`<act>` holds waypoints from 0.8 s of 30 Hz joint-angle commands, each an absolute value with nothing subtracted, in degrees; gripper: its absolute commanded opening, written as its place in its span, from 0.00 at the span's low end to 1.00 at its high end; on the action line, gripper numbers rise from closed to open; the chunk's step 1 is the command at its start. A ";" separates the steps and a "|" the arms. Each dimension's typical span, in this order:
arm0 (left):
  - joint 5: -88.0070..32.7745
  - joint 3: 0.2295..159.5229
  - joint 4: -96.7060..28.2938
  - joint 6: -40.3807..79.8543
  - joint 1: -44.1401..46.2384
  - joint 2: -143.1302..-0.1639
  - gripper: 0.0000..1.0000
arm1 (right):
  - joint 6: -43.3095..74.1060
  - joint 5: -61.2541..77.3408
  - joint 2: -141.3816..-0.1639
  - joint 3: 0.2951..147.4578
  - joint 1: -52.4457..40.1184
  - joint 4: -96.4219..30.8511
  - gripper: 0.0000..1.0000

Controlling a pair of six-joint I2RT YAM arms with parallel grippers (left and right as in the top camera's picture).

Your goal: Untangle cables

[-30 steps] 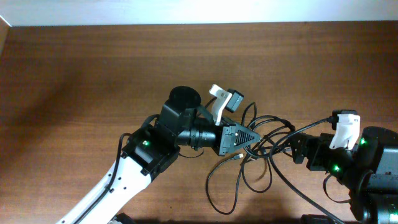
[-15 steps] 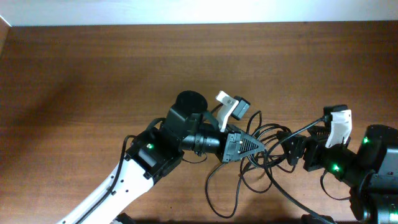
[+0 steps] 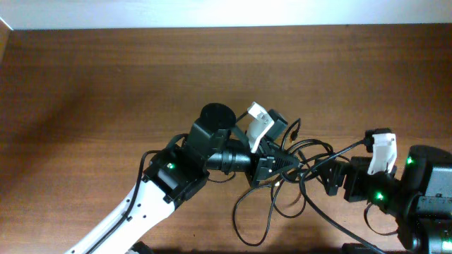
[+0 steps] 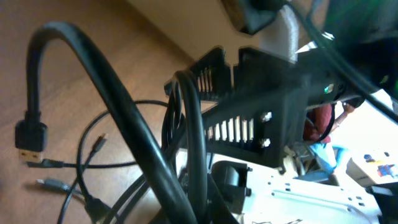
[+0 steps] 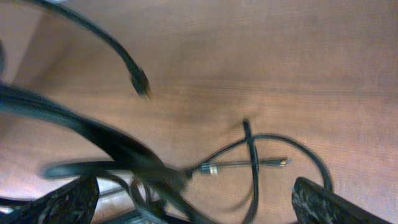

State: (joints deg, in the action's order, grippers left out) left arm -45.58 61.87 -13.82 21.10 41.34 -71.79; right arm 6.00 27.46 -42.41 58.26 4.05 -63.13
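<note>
Cable tangle (image 3: pixel 300 173) hanging above table (image 3: pixel 106 85), between grippers. Left gripper (image 3: pixel 282 164) nearer, inside tangle's left side among loops; clamped or not, cannot tell. Right gripper (image 3: pixel 330 180) just right of tangle, fingers spread, empty. Thick cable (image 4: pixel 121 118) arches out of tangle, long axis diagonal toward left gripper. USB plug (image 4: pixel 30 140) at its free end hangs tip-down at tangle's edge.

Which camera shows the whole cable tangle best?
The overhead view: the whole cable tangle shows there, hanging above the table. The left wrist view shows only loops and several plugs close up; the right wrist view, a few blurry strands.
</note>
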 commanded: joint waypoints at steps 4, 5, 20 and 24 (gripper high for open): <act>-46.24 62.61 -10.57 12.10 41.47 -71.44 0.00 | 5.82 21.65 -42.41 58.30 4.21 -67.44 0.97; -46.19 62.61 -10.74 12.08 41.47 -71.44 0.00 | 5.82 22.46 -42.41 58.30 4.21 -67.07 0.97; -22.65 62.61 -20.36 -13.04 41.65 -71.46 0.00 | 6.35 39.77 -42.41 58.30 4.21 -60.90 0.97; -32.56 62.61 -19.94 -16.67 41.63 -71.46 0.00 | 11.29 32.71 -44.47 58.30 4.21 -58.41 0.97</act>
